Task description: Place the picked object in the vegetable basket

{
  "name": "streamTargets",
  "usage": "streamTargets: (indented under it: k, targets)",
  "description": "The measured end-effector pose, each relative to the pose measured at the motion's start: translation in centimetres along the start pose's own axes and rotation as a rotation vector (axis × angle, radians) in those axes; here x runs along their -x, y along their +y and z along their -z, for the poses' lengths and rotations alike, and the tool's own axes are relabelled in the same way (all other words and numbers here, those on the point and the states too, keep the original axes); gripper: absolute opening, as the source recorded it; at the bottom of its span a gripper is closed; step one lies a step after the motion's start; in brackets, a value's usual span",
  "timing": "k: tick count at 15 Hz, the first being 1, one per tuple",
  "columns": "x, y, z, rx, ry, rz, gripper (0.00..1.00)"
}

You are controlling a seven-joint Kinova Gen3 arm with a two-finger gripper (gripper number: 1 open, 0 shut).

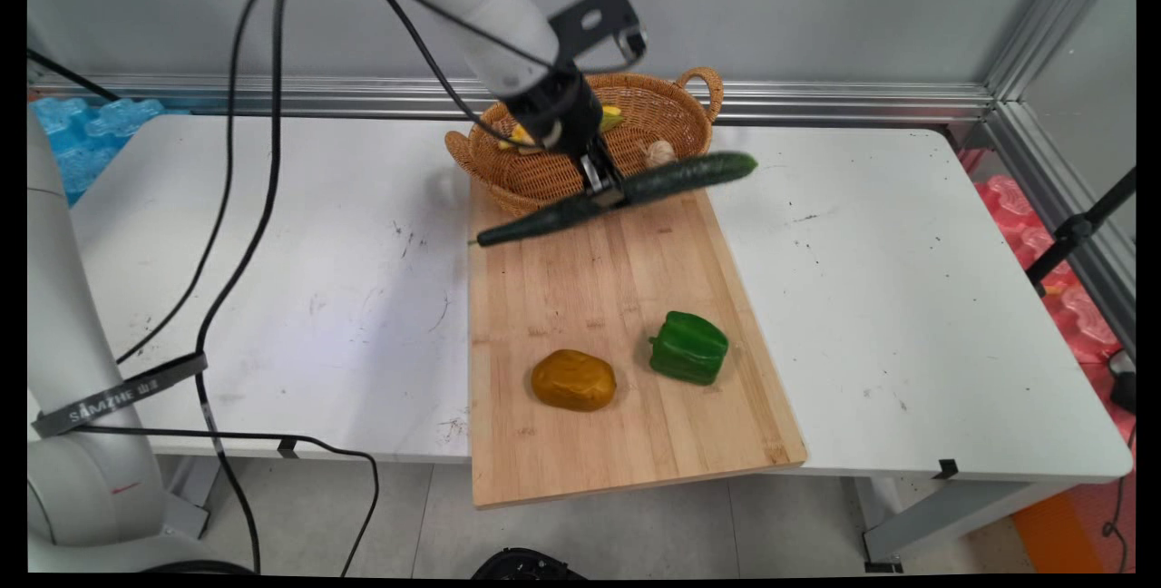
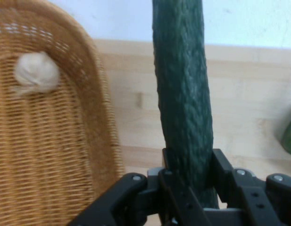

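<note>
My gripper (image 1: 606,192) is shut on a long dark green cucumber (image 1: 626,194), gripping it near its middle. The cucumber hangs slantwise in the air over the far end of the wooden cutting board (image 1: 626,443), just in front of the wicker basket (image 1: 535,175). In the hand view the cucumber (image 2: 183,94) runs up between my fingers (image 2: 220,167), with the basket (image 2: 51,141) to its left and the board (image 2: 244,103) beneath. A garlic bulb (image 2: 36,73) lies inside the basket.
On the board's near half lie a brown potato (image 1: 573,379) and a green bell pepper (image 1: 689,347). The basket also holds yellow corn (image 1: 609,116) and the garlic bulb (image 1: 659,152). Black cables (image 1: 238,207) hang at the left over the white table (image 1: 907,298).
</note>
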Motion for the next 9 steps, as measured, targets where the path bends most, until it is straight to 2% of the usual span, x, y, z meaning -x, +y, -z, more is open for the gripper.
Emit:
streamTargets:
  k: [6,9]
  targets:
    - [-0.5,-3.2,3.7,-0.050,0.037,0.049,0.00]
    - [-0.7,-5.4,5.0,-0.092,0.057,0.085,0.00]
